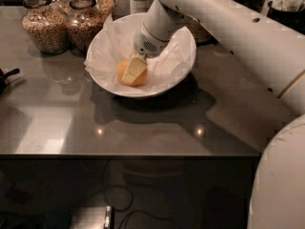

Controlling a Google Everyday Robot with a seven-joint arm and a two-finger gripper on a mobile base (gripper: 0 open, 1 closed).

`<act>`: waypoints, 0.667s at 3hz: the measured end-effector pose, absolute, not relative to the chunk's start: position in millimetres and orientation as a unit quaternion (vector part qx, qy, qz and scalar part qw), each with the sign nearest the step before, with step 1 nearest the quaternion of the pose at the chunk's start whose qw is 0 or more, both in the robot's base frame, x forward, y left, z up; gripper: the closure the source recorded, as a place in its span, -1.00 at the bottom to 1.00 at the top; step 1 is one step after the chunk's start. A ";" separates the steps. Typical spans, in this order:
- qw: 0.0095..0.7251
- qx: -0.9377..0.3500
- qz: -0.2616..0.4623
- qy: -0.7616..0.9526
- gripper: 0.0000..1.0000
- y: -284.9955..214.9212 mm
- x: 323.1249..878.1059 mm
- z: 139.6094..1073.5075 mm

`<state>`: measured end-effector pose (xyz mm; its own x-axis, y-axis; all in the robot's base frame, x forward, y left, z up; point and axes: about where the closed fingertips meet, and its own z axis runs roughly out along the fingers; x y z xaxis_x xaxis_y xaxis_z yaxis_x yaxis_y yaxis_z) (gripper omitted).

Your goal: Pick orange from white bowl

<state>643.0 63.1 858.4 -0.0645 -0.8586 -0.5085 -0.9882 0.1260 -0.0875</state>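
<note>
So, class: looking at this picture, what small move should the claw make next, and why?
Probably a firm squeeze on the orange, before any lifting. The claw is down inside the white bowl, right against the orange, which rests on the paper lining. Whether it grips yet cannot be seen.

My gripper [132, 71] is down inside the bowl [177, 66], against the orange [141, 79], which lies in the bowl's left half on the paper lining [109, 51]. The bowl stands on the table [143, 128]; two jars [47, 27] stand behind it, leftward.
</note>
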 end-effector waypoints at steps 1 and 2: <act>0.220 -0.640 0.130 0.724 0.04 68.1 651.3 841.8; 0.219 -0.640 0.130 0.725 -0.08 68.0 651.4 844.7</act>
